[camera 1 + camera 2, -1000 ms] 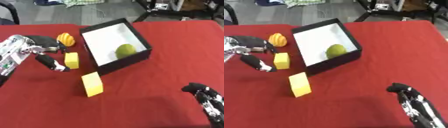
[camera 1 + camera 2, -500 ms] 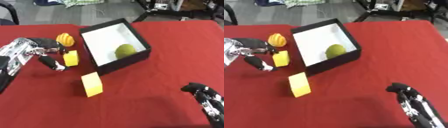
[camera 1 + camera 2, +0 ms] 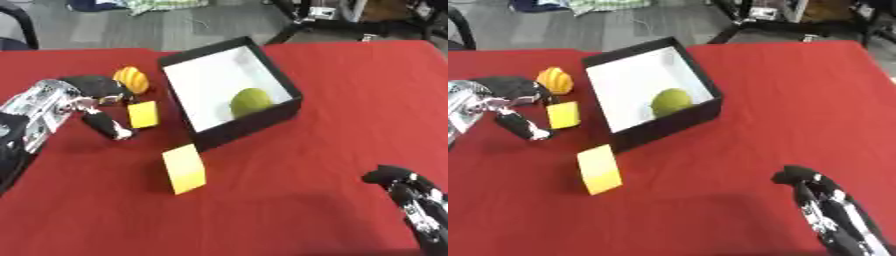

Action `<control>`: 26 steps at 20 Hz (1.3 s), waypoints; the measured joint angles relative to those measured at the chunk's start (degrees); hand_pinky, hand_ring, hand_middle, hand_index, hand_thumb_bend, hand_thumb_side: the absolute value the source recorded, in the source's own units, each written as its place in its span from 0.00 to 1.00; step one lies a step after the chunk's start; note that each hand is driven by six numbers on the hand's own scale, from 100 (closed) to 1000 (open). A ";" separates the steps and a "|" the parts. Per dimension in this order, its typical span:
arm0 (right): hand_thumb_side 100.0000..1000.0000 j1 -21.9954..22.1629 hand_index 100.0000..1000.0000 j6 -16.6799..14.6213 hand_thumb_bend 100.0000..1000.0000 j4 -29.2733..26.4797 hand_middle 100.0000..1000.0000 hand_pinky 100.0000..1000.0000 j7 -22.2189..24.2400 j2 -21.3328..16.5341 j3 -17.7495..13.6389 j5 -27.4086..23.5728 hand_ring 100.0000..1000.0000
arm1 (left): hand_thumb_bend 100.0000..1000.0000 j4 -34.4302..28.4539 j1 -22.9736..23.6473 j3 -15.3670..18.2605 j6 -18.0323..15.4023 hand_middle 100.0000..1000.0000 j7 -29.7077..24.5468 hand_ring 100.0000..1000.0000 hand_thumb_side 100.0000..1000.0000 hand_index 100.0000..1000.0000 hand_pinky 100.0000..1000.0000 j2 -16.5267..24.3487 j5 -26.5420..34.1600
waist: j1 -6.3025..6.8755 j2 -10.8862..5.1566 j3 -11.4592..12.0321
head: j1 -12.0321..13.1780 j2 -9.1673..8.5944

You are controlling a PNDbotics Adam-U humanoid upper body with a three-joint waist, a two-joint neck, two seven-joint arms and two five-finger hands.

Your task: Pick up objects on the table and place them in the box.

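Since a second ago the left hand [image 3: 83, 100] has drawn in slightly closer to the small yellow block [image 3: 143, 114], which has shifted slightly, and nothing else on the red surface [image 3: 289, 170] has shifted. That hand comes in from the left edge with its fingers spread and relaxed, holding nothing: its upper fingers [image 3: 112, 87] reach toward the orange ridged object [image 3: 131, 78], and its thumb [image 3: 109, 126] points down and to the right, ending just beside the small yellow block's lower left corner. Whether the thumb touches the block cannot be told.

The small yellow block lies flat between the hand and the black box [image 3: 262, 117], just beside the box's left wall. The orange ridged object sits behind it, close to the box's far left corner. A larger yellow block [image 3: 185, 168] lies apart from the hand, in front of the box's near corner, on the open cloth.

The box is black outside and white inside, set askew to the surface's edge, and open at the top. A green round fruit [image 3: 251, 101] rests inside it, near the front wall.

The right hand [image 3: 820, 200] shows at the lower right corner, fingers up and relaxed, grasping nothing, well apart from every object.

No writing or label can be read on the box, blocks or hands.
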 measured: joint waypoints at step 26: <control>0.47 -0.02 0.79 0.00 0.00 0.02 0.68 1.00 0.02 0.00 0.00 0.01 0.78 | 0.00 -0.37 0.15 -0.30 5.85 0.48 16.94 0.52 0.05 0.47 0.70 -2.20 -3.09 | 0.00 0.00 -0.13 | -0.02 0.00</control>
